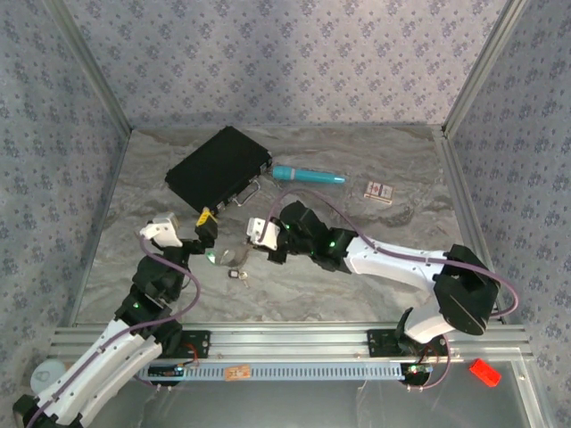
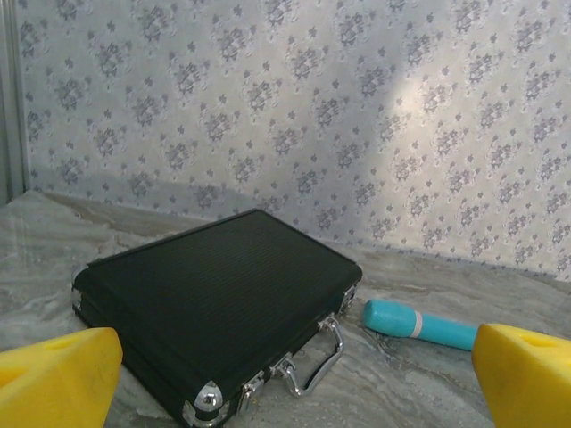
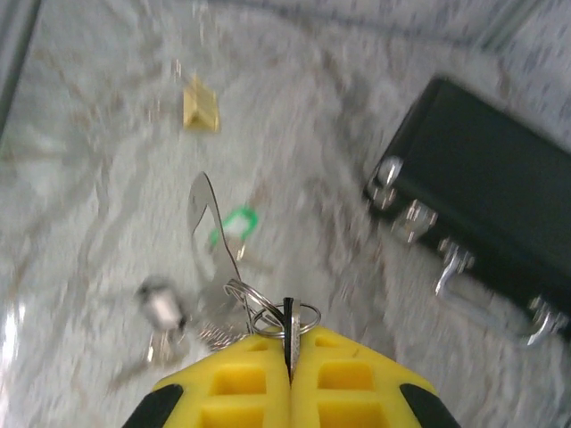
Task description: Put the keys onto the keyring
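The right gripper (image 3: 290,361) has its yellow ribbed fingers (image 3: 241,392) pressed together, pinching a thin dark metal blade (image 3: 287,328) seen edge-on; whether it is a key I cannot tell. A small round wire ring (image 3: 302,314) sits around that blade at the fingertips, and from it coils and a short chain (image 3: 219,332) run off to one side. Just beyond the tips rises the keyring (image 3: 203,209), a thin silvery oval metal loop, with the green-headed key (image 3: 234,225) lying on the table below. A blurred dark-and-silver small key (image 3: 161,305) lies on the table too. From above, the keyring (image 1: 235,257) hangs over the grey marbled table (image 1: 375,276) between the right gripper (image 1: 259,250) and the left gripper (image 1: 210,239). The left gripper (image 2: 294,383) has its yellow fingertips (image 2: 58,379) spread wide with nothing between them. It faces the black ribbed hard case (image 2: 214,303) with its metal handle, and the teal pen (image 2: 419,325) lies beyond that.
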`<state>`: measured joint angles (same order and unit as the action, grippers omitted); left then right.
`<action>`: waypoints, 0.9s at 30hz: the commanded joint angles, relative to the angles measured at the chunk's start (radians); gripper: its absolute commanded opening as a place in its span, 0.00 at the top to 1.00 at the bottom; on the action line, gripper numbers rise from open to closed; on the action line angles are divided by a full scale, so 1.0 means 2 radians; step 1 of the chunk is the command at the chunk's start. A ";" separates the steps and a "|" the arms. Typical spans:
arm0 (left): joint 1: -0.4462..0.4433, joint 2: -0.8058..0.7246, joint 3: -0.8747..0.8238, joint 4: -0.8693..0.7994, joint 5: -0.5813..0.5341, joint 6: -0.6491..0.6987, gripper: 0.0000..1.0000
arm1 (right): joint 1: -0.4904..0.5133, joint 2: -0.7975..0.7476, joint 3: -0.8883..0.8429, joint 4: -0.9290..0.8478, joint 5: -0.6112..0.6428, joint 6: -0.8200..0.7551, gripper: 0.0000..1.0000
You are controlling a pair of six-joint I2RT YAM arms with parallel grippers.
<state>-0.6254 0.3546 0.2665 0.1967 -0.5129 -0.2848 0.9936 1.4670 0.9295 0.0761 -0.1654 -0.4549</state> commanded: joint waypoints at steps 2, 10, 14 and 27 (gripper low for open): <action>0.010 0.006 0.000 0.000 0.013 -0.034 0.00 | 0.004 -0.001 -0.029 -0.116 0.051 -0.029 1.00; 0.029 0.048 0.006 0.006 0.045 -0.051 0.00 | 0.009 0.009 -0.045 -0.277 0.133 -0.100 1.00; 0.035 0.065 0.007 0.007 0.061 -0.058 0.00 | 0.012 0.020 -0.044 -0.309 0.169 -0.115 1.00; 0.060 0.121 0.032 -0.028 0.104 -0.095 0.00 | 0.005 -0.032 -0.057 -0.332 0.163 -0.113 0.60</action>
<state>-0.5110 0.5911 0.2794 0.1532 -0.3393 -0.4583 1.0122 1.4818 0.8227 -0.5507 0.1905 -0.6895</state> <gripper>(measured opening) 0.995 0.394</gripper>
